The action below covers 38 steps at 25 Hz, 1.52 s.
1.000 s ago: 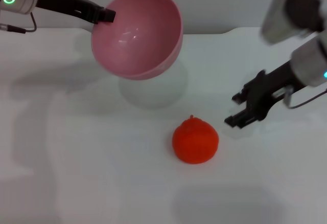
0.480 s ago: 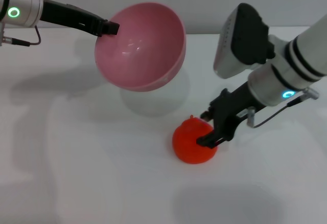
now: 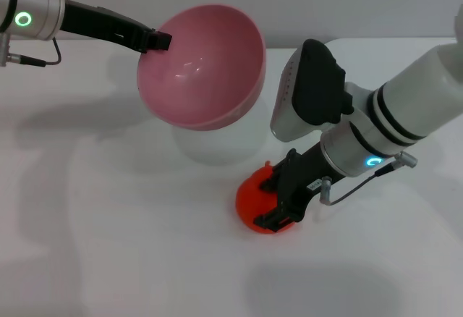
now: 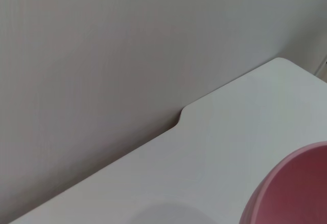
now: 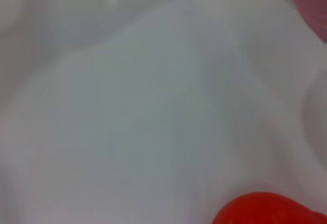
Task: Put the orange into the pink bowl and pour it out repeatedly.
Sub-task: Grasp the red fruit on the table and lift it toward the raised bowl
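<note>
Head view: we see the left gripper (image 3: 153, 40) at upper left clamped on the rim of the pink bowl (image 3: 202, 67), which is held tilted in the air above the white table (image 3: 108, 223), its shadow below it. The orange (image 3: 255, 203) sits on the table at lower centre. The right gripper (image 3: 278, 200) is over it, dark fingers (image 3: 271, 184) straddling the fruit; whether they touch it we cannot tell. A pale wall runs along the top.

Left wrist view: we see the grey wall (image 4: 102, 55), the white table edge with a notch, and a slice of pink bowl (image 4: 291, 193) at lower right.

Right wrist view: blurry white table (image 5: 127, 121), orange (image 5: 268, 209) at lower right, pink bowl (image 5: 309, 1) at upper right.
</note>
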### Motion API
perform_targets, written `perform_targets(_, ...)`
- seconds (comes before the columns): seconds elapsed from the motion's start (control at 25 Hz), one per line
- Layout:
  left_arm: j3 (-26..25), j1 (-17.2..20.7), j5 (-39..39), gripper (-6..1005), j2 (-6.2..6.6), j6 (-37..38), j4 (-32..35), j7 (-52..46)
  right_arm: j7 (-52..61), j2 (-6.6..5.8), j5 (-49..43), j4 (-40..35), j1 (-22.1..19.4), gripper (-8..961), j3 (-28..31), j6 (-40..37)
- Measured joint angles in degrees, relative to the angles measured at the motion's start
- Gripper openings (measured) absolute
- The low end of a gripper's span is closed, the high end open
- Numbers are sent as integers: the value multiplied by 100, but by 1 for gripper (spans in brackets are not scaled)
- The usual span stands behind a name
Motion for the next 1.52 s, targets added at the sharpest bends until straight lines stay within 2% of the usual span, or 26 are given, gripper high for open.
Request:
perform_targets(0.28, -1, -3, 6, 65, 30, -8, 0, 38, 73, -32, -81, 51, -48, 642, -32, 214)
perform_targets(0.68, -1, 15, 8, 68, 45, -24, 0, 49, 97, -32, -116, -110, -81, 229, 9, 207)
perform_targets(0.76, 0, 27, 19, 68, 49, -26, 0, 50, 136, -31, -117, -317, -151, 176, 17, 134)
perform_targets(0.88, -1, 39, 40, 69, 62, -40, 0, 50, 300, -34, -115, -1114, -419, 143, 37, -246)
perform_targets(0.92, -1, 44, 55, 69, 75, -45, 0, 51, 435, -37, -127, -1949, -693, 140, 54, -636)
perform_targets(0.96, 0, 45, 57, 70, 91, -46, 0, 46, 435, -37, -127, -1949, -693, 136, 54, -636)
perform_targets(1.16, -1, 35, 57, 71, 117, -45, 0, 14, 550, -19, 87, -3691, -1092, 119, 463, -1726)
perform_targets(1.32, 1, 23, 57, 72, 122, -44, 0, 9, 577, -24, 716, -4558, -1194, 94, 990, -2256)
perform_targets(1.52, 106, 46, 56, 73, 73, -31, -23, 4, 517, -38, 1323, -5351, -1260, 64, 1757, -2382)
